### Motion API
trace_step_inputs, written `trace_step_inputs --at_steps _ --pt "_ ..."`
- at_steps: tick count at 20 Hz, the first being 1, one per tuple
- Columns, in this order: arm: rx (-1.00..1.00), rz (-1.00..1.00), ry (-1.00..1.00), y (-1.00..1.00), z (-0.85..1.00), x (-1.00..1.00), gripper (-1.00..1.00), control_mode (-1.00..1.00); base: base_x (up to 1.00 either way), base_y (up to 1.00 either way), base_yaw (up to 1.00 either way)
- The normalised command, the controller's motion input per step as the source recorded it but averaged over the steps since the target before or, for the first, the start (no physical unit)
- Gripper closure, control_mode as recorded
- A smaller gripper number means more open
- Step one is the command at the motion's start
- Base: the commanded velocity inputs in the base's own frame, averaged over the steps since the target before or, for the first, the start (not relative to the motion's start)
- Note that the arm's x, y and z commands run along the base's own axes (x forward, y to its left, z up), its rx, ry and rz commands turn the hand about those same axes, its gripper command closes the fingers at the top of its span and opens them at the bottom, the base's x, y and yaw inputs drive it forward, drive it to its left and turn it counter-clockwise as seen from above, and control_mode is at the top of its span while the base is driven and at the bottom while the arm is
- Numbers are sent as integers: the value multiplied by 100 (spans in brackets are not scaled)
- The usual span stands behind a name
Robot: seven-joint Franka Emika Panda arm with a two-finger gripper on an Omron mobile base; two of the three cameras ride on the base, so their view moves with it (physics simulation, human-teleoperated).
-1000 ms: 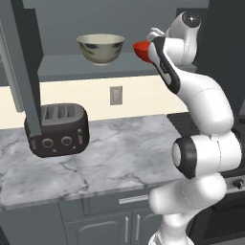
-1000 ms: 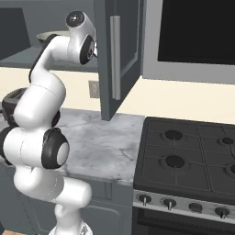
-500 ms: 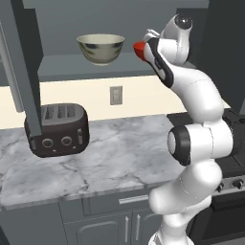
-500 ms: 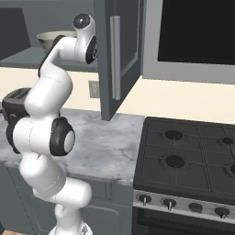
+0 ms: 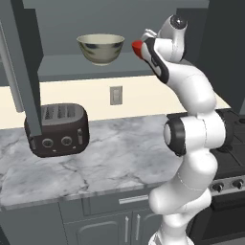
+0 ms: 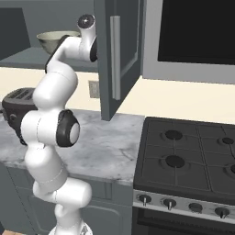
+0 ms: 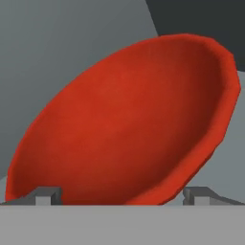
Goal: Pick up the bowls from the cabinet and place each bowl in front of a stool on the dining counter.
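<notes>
Left base view: white arm rises from approx. 5 o'clock and bends up to the cabinet [image 5: 115, 19] shelf at 12 o'clock. Cream bowl [image 5: 100, 48], olive-grey mottled, sits upright on the grey shelf [image 5: 72, 71] at approx. 11 o'clock. Red bowl [image 5: 137, 46] shows as a small sliver just right of the cream one, at the 3 o'clock side of it, apart from it and mostly hidden behind the robot's wrist. Open cabinet door [image 5: 21, 72] hangs edge-on at 9 o'clock. Below it, a dark toaster [image 5: 57, 130] stands on the marble worktop [image 5: 110, 162] w/ a wall outlet [image 5: 116, 94] behind.

Right base view: arm rises from 7 o'clock; wrist reaches the shelf at approx. 11 o'clock, beside the cream bowl [image 6: 55, 40]. Open door [image 6: 117, 55] w/ bar handle at 12 o'clock. Gas stove [image 6: 188, 160] at 4 o'clock; dark microwave front [image 6: 197, 30] at 1 o'clock.

Hand view: red bowl [image 7: 129, 124] looms very close, tilted in frame, rim running from 7 o'clock to 2 o'clock. Gripper [image 7: 122, 196] is spread wide: one fingertip [image 7: 45, 195] at 7 o'clock, other at 5 o'clock, both at the bowl's near rim, bowl wider than the gap between them. Contact w/ the rim cannot be told; nothing is pinched.
</notes>
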Motion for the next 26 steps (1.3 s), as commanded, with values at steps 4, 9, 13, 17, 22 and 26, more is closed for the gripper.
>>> trace_step_inputs --at_steps 4,9,13,17,22,26 --pt "0 -10 0 0 -21 19 -100 -100 0 0 0" --pt "-1 -15 -2 0 -47 11 -100 -100 0 0 0" --pt "0 -7 -2 0 -17 16 100 -100 0 0 0" --pt "0 0 0 0 0 0 100 -100 0 0 0" --pt "0 1 1 0 -9 -73 100 -100 0 0 0" --pt "0 9 0 0 -1 -100 100 -100 0 0 0"
